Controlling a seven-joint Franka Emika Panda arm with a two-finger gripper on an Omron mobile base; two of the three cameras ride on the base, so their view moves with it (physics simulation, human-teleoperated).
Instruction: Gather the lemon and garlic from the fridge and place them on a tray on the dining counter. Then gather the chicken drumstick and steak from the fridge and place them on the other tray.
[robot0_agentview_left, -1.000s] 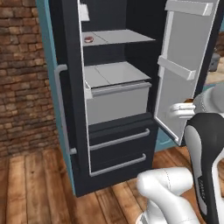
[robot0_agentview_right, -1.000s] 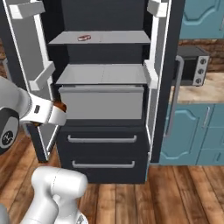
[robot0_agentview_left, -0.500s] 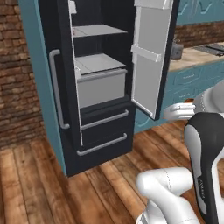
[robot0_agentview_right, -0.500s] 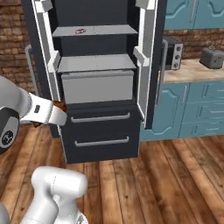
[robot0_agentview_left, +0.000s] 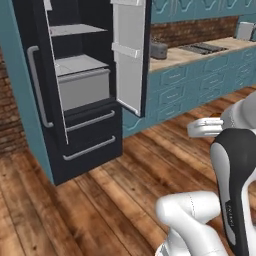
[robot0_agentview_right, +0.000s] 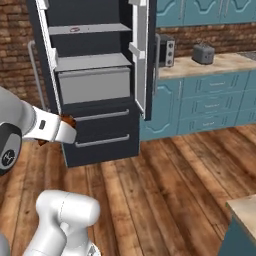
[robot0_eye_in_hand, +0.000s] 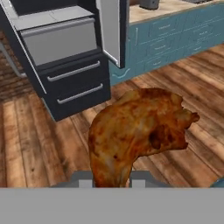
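A browned, glossy roasted chicken drumstick (robot0_eye_in_hand: 138, 133) is held clenched by its narrow end between the fingers (robot0_eye_in_hand: 85, 180), away from the tall charcoal-black fridge (robot0_agentview_right: 92, 80), whose doors stand open. The thin grip could let it slip during base travel. A small reddish steak (robot0_agentview_right: 75, 29), probably, is left on the fridge's upper shelf. The arm is folded low.

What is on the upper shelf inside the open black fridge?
On the upper shelf of the tall charcoal-black fridge lies one small flat reddish steak. The grey drawer below is shut, so its contents are hidden.
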